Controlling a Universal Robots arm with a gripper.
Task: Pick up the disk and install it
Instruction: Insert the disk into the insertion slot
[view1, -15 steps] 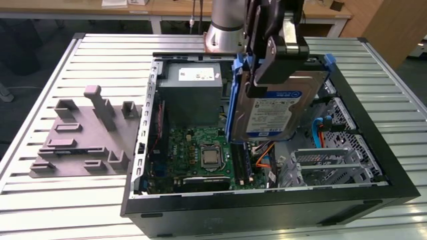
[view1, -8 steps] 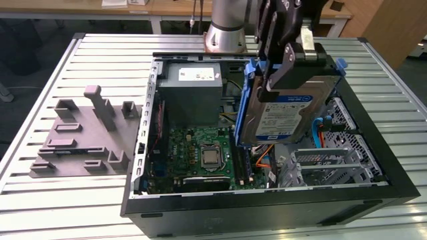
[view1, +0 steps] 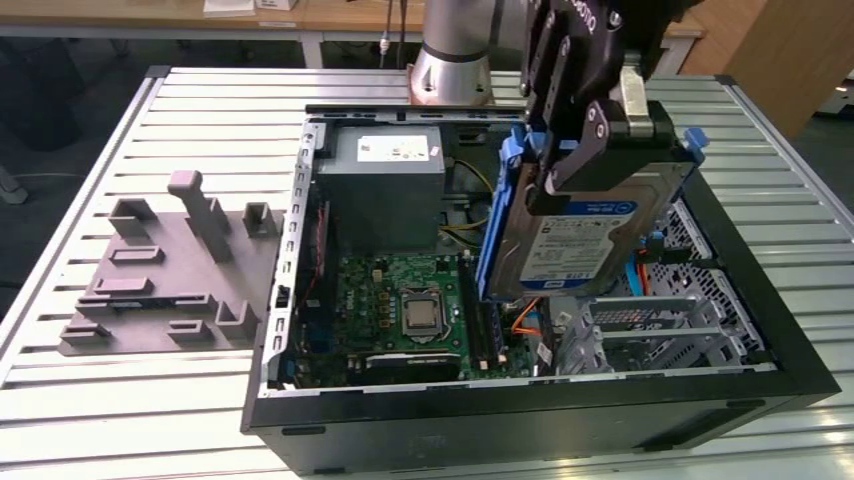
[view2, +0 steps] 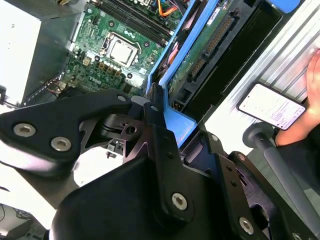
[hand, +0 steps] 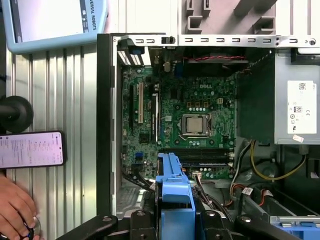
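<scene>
Exterior view: the gripper (view1: 603, 140) is clamped on the upper end of the disk (view1: 587, 240). The disk hangs steeply tilted over the open computer case (view1: 534, 420), its long axis running down from the jaws.
Second wrist view: the disk (view2: 200, 55) extends straight out from between the jaws.
First wrist view: the disk (hand: 174, 187) points toward the motherboard (hand: 200, 100).

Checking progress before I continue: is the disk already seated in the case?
No, the gripper holds the disk tilted over the open case.

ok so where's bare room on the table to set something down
The ribbed silver metal table is bare between the grey moulded fixture and the table's near edge, and behind the fixture. Crowded: the open black computer case, with the silver blue-framed disk held over it by the gripper.
</scene>
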